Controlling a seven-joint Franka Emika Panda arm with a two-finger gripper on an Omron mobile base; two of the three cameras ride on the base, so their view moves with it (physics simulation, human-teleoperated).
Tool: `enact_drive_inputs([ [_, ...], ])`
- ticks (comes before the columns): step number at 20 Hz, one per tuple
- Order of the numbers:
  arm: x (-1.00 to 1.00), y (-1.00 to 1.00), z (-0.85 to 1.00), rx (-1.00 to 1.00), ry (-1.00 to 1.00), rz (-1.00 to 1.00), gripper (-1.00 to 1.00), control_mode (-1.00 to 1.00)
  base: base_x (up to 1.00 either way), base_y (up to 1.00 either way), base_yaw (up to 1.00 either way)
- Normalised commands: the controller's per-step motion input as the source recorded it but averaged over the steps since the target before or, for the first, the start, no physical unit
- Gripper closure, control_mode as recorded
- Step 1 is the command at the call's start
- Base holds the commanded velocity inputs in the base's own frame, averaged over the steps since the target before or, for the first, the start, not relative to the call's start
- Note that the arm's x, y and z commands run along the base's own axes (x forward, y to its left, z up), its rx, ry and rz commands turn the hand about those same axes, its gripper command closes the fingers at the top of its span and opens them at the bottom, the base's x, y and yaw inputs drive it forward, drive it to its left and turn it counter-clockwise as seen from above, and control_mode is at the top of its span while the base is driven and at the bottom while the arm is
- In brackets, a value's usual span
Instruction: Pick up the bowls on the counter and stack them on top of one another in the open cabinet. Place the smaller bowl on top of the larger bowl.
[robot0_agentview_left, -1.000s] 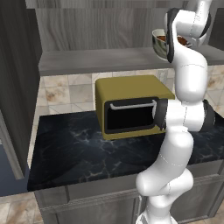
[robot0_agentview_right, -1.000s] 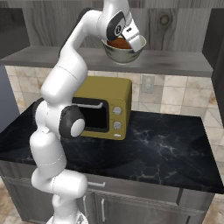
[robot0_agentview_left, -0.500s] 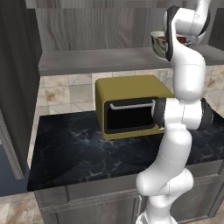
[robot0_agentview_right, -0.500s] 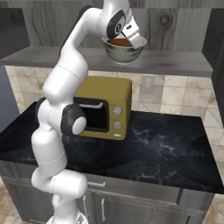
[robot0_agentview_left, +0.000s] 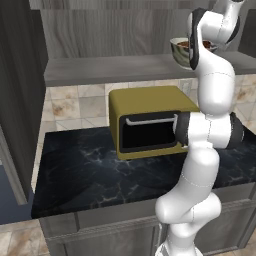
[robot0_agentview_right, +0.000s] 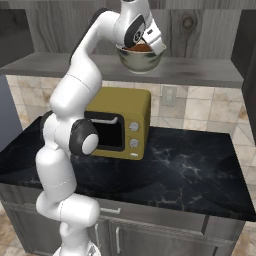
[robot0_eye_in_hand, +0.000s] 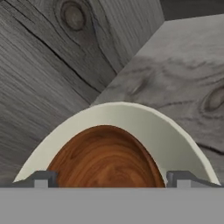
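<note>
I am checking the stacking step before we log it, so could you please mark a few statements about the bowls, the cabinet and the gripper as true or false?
1. The smaller bowl sits inside the larger bowl. True.
2. The larger bowl rests on the counter beside the microwave. False: it stands on the shelf of the open cabinet, above the microwave.
3. The gripper is open, its fingertips either side of the smaller bowl. True.
4. The microwave is red. False: it is yellow.
5. The smaller bowl is cream-white. False: it is reddish-brown with a wood look; the larger bowl is the cream one.
</note>
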Motion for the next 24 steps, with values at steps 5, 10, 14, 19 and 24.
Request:
enact_drive_inputs([
  [5, 0.0, 0.0, 0.27, 0.0, -0.16, 0.03, -1.0, -1.0, 0.0, 0.0, 0.0],
  [10, 0.0, 0.0, 0.37, 0.0, -0.15, 0.04, -1.0, -1.0, 0.0, 0.0, 0.0],
  [14, 0.0, 0.0, 0.36, 0.0, -0.15, 0.05, -1.0, -1.0, 0.0, 0.0, 0.0],
  [19, 0.0, 0.0, 0.3, 0.0, -0.14, 0.05, -1.0, -1.0, 0.0, 0.0, 0.0],
  [24, 0.0, 0.0, 0.2, -0.02, -0.08, 0.05, -1.0, -1.0, 0.0, 0.0, 0.0],
])
